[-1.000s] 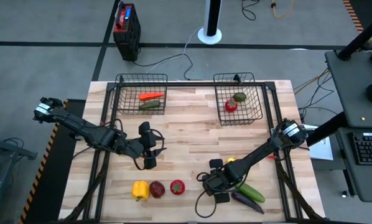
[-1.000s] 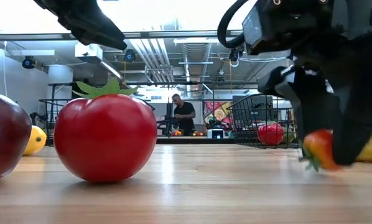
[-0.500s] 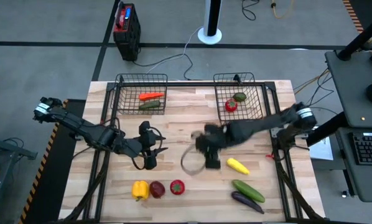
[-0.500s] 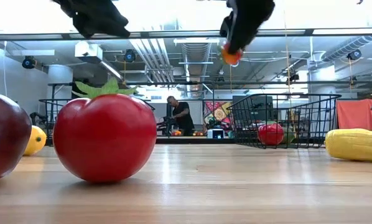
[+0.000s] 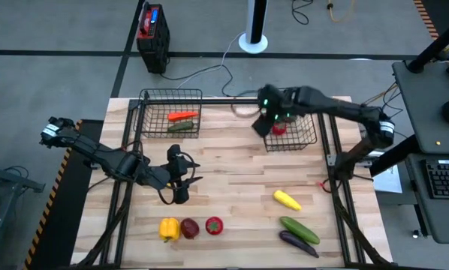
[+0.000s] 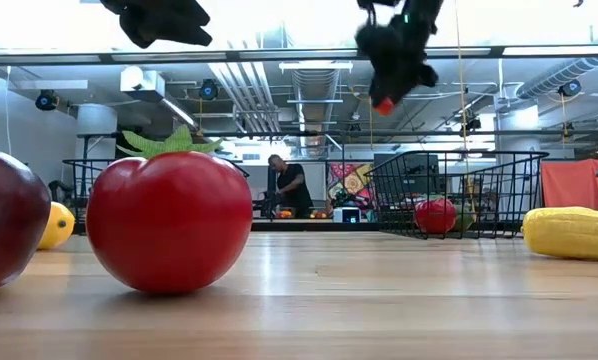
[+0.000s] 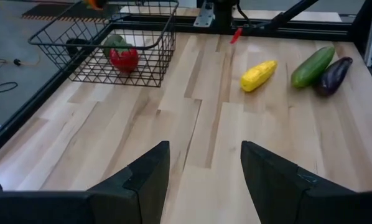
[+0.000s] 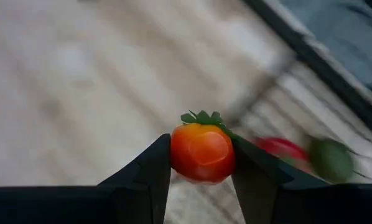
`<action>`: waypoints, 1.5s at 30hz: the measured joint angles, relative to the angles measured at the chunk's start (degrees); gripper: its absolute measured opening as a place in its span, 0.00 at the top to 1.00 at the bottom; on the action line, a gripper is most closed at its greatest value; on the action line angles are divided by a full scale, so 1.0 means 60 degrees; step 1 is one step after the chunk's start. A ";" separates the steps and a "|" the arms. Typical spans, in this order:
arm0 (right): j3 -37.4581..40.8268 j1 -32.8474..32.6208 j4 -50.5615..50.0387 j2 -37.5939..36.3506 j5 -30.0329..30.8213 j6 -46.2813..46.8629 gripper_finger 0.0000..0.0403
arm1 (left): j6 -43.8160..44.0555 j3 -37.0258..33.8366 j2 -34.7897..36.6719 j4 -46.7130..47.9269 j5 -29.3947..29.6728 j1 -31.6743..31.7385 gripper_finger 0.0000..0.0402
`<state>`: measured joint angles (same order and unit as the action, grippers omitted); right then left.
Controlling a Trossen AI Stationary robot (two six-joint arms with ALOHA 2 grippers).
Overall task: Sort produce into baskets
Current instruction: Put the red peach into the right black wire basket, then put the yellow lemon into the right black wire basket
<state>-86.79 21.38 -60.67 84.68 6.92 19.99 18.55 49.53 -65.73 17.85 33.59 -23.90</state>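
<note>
The right end effector (image 8: pixel 201 163) pinches a small orange-red tomato (image 8: pixel 202 151) between its two dark fingers, one on each flank, with the green calyx pointing away from the wrist. The jaws stand only as wide as the fruit. In the high view this end effector (image 5: pixel 268 120) hangs over the near left rim of the right wire basket (image 5: pixel 308 139), and in the low view the tomato (image 6: pixel 383 104) is well up off the bench (image 5: pixel 232 172).

The tomato looks like a light, hard, glossy toy: it should not bruise or squash, but its rounded sides are probably slippery, so a hold across the widest part, as here, seems the safest. Dropped from height it may bounce or roll inside the basket.

That basket already holds a red tomato (image 5: pixel 278 127) and a green piece (image 5: pixel 289 116). The left wire basket (image 5: pixel 145 127) holds a carrot (image 5: pixel 182 115) and a cucumber (image 5: pixel 181 126).

Loose on the bench are a yellow pepper (image 5: pixel 169 229), a dark red fruit (image 5: pixel 189 227), a red tomato (image 5: pixel 214 224), a yellow corn cob (image 5: pixel 287 199), a green cucumber (image 5: pixel 299 229) and a purple eggplant (image 5: pixel 297 241).

The left end effector (image 5: pixel 181 180) waits above the bench's middle left, fingers (image 7: pixel 142 180) spread and empty.
</note>
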 joint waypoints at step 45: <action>0.0136 0.3677 -0.0199 0.3199 0.0345 -0.0952 0.57 | 0.0076 -0.0024 0.0000 0.0044 0.0083 0.0000 0.55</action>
<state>-85.97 43.44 -61.87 103.88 8.99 14.28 19.00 49.39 -65.73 18.11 34.09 -23.90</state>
